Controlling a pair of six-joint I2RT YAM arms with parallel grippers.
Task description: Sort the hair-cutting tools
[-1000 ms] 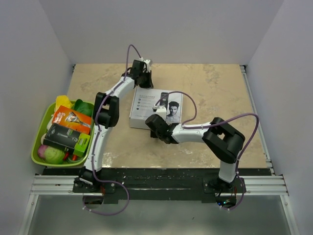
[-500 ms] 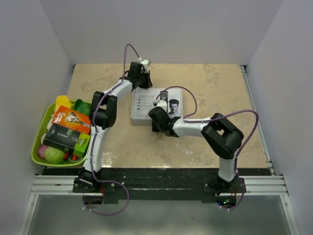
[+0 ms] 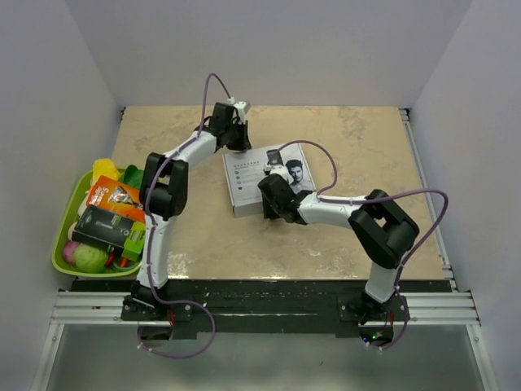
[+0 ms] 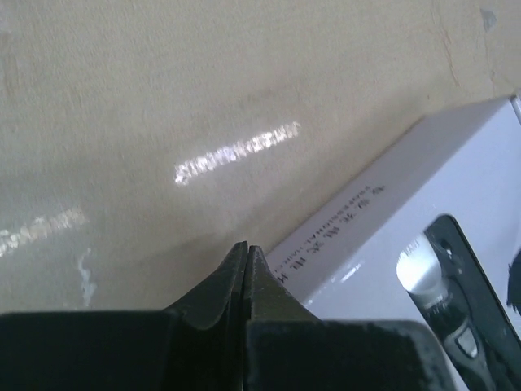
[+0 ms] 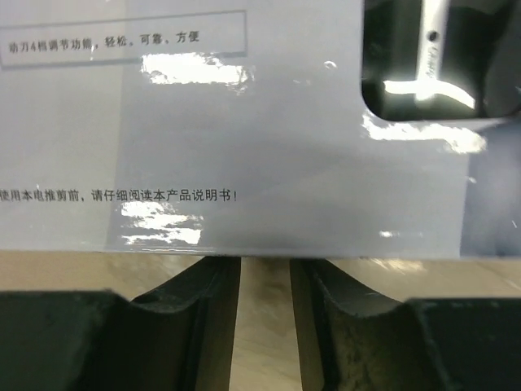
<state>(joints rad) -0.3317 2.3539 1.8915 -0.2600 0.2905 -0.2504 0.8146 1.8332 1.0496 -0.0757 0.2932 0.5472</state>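
Observation:
A white box [image 3: 251, 177] with a printed man's face lies tilted on the table. A black clipper with a silver head [image 4: 440, 305] shows on its top; I cannot tell whether it is a print or a window. It also shows in the right wrist view [image 5: 431, 57]. No loose comb attachments or cord are in view. My left gripper [image 3: 235, 140] is shut and empty, its tips [image 4: 247, 249] at the box's far left corner [image 4: 383, 220]. My right gripper [image 3: 274, 205] is open with a narrow gap [image 5: 266, 269], its fingertips against the near edge of the box [image 5: 244, 138].
A green tray [image 3: 59, 244] with colourful packets and fruit stands at the table's left edge. White walls close the table at the back and both sides. The black rail with the arm bases runs along the near edge.
The box has slid away and turned counter-clockwise. My right gripper has moved right and away along with its near edge. My left gripper has shifted a little at the far corner.

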